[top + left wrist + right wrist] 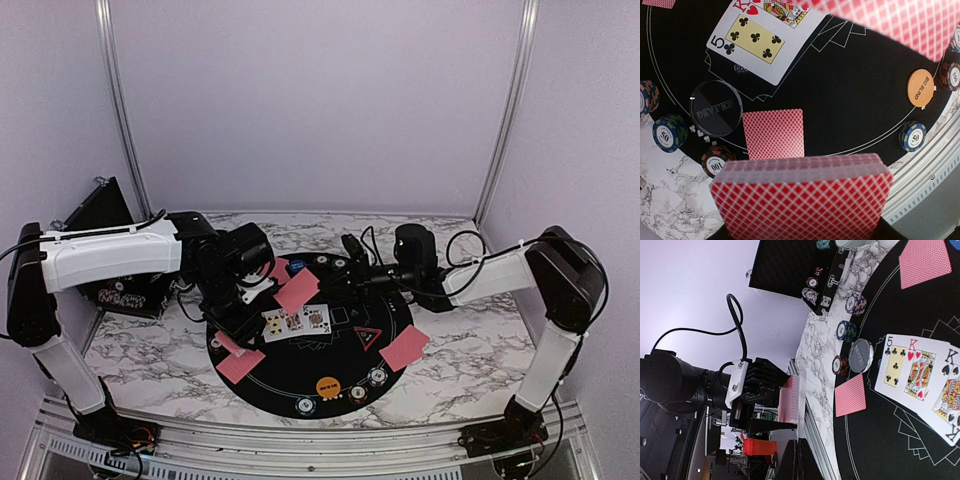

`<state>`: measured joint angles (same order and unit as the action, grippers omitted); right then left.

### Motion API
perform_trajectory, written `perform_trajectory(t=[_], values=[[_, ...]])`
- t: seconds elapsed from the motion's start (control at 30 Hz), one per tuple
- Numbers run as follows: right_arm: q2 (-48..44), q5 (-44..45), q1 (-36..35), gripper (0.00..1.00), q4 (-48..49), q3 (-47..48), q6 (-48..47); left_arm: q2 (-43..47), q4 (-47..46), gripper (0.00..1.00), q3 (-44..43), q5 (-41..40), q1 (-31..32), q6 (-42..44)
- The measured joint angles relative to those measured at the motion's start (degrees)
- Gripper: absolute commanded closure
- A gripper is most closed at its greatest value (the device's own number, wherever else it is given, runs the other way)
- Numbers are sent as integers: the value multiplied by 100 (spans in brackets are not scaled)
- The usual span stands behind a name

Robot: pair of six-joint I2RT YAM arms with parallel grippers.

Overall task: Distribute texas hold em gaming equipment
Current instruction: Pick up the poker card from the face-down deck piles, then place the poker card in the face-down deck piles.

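My left gripper (240,305) hangs over the left part of the black mat (290,378), shut on a thick deck of red-backed cards (800,200); the deck hides its fingertips. My right gripper (806,455) is shut on a single card (801,405), seen edge-on right beside the deck (789,400). That card (900,25) looms blurred above. Three face-up cards (297,320) lie mid-mat, the five of clubs (752,40) among them. Face-down cards (240,362) (404,347) lie at the mat's sides. An orange big-blind disc (920,87), a clear dealer disc (716,107), a red triangle (366,335) and striped chips (358,393) sit on the mat.
A black case (110,215) with more chips stands at the table's back left. The marble tabletop (470,350) ends at a metal rail (300,440) along the near edge. Cables run off both wrists. Tent walls close in the back and sides.
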<state>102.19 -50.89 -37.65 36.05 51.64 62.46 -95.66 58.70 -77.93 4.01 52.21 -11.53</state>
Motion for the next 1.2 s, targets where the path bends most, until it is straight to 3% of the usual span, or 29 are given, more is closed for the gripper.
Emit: perform_trajectory(t=[0.63, 1.2], values=[[-251, -11, 310, 100, -55, -286, -190, 0, 0, 41, 4, 0, 0, -4], [26, -11, -417, 100, 890, -271, 774, 0, 0, 41, -7, 2, 0, 0]])
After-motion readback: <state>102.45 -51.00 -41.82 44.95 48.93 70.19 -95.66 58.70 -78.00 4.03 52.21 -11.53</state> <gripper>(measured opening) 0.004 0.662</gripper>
